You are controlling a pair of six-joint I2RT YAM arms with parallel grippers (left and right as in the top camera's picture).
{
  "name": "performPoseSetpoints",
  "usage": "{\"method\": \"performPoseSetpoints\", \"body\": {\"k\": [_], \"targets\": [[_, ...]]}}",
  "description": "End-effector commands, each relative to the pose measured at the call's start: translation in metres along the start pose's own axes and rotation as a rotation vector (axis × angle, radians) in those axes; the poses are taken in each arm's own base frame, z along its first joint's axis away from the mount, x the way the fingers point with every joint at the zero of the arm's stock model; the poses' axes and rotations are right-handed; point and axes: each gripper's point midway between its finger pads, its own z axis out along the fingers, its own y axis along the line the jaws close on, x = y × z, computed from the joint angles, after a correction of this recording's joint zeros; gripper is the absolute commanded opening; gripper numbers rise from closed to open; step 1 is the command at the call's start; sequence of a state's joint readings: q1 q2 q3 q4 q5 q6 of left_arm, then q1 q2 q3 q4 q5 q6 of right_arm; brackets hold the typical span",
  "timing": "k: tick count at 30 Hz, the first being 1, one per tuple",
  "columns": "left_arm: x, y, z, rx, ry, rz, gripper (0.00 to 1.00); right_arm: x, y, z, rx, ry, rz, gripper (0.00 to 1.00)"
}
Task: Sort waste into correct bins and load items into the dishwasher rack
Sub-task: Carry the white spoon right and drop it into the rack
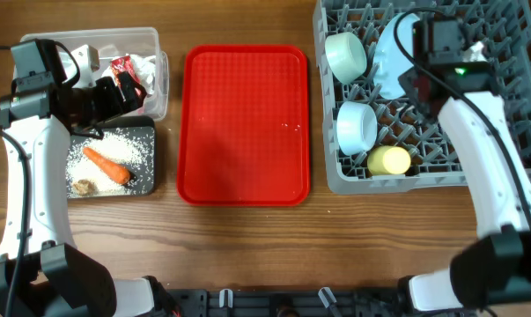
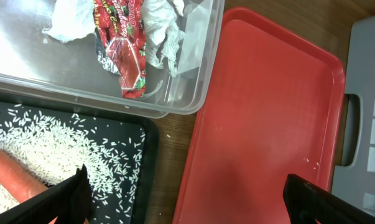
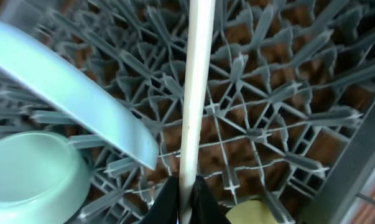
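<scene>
Pinching the white spoon (image 3: 196, 74), the right gripper (image 3: 186, 190) hovers over the dishwasher rack (image 3: 280, 74); the left gripper (image 2: 186, 186) hangs spread above the black tub's (image 2: 147, 149) right edge.

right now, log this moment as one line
left gripper open over black tub edge | right gripper shut on white spoon over dishwasher rack | wrapper, tissue in clear tub

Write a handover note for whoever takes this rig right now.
Left gripper: open, holding nothing, over the tubs.
Right gripper: shut on white spoon, over the rack.
Done: wrapper and tissue in clear tub; carrot, rice, brown scrap in black tub; plate, mint-green bowl, pale blue bowl, yellow cup in rack.
Left: place the spoon in the rack.
</scene>
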State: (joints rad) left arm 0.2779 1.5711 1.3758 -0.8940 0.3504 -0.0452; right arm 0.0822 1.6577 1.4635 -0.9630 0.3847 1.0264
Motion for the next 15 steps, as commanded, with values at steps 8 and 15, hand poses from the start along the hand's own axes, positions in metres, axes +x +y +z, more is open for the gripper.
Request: {"method": "performPoseSetpoints", "body": {"k": [8, 15], "targets": [[-0.005, -0.002, -0.003, 0.014, -0.013, 0.015, 1.00, 0.027, 0.000, 0.035, 0.066, 0.100, 0.062, 0.60], [-0.005, -0.002, -0.003, 0.014, -0.013, 0.015, 1.00, 0.032, -0.004, 0.020, 0.038, 0.145, -0.079, 0.48]]}}
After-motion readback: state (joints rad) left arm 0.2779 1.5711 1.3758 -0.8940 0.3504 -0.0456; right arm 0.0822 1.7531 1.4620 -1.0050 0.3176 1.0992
